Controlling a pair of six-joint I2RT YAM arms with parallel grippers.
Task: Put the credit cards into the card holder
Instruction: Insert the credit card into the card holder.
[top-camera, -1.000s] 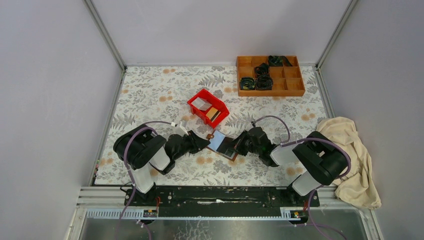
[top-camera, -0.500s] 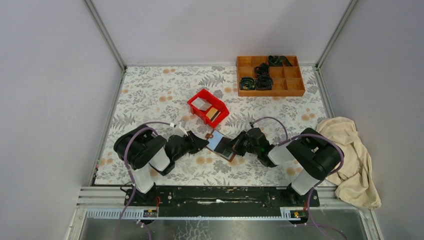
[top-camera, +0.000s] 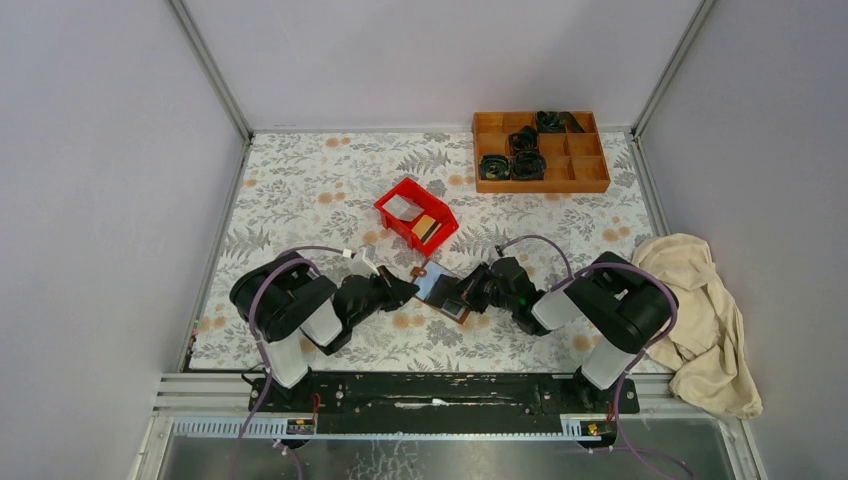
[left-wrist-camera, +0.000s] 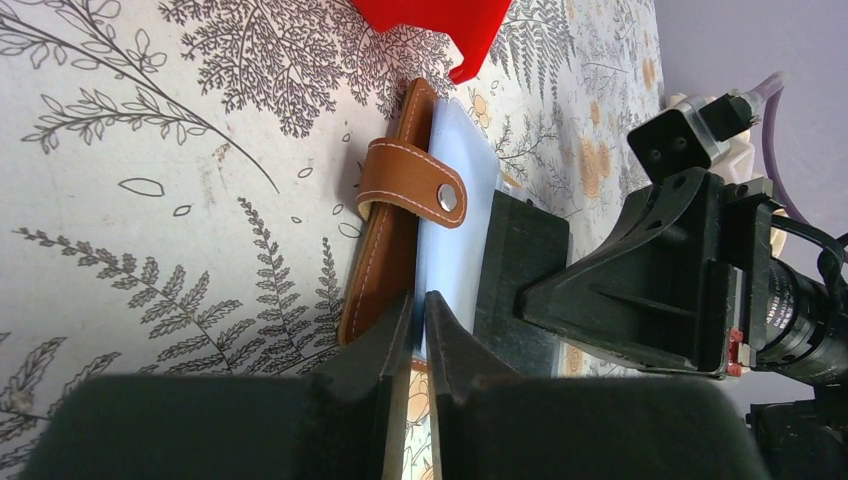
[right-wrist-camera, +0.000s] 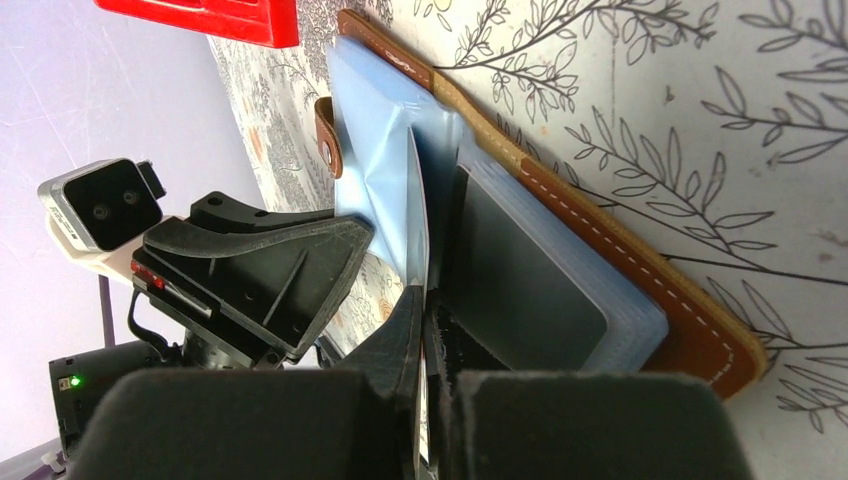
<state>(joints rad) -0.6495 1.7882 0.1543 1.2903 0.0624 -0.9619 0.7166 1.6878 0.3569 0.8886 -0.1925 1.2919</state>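
The brown card holder (top-camera: 436, 288) lies open on the patterned table between both grippers, its pale blue lining (left-wrist-camera: 455, 200) up and its snap strap (left-wrist-camera: 410, 182) folded across. My left gripper (top-camera: 408, 291) has its jaws drawn to a thin slit at the near edge of the lining (left-wrist-camera: 420, 305). The right gripper (top-camera: 463, 297) is shut on a thin lining sleeve (right-wrist-camera: 417, 195) that stands up on edge beside a dark pocket (right-wrist-camera: 520, 270). Two credit cards, one white (top-camera: 403, 207) and one gold-tan (top-camera: 427, 227), rest in the red bin (top-camera: 392, 197).
An orange wooden compartment tray (top-camera: 590, 185) with several black items sits at the back right. A cream cloth (top-camera: 700, 320) is heaped at the right edge. The red bin's corner (left-wrist-camera: 465, 65) is just beyond the holder. Grey walls enclose the table.
The left gripper's jaws have narrowed around the lining's edge. The right arm has leaned a little to the left and the holder has shifted slightly left with it.
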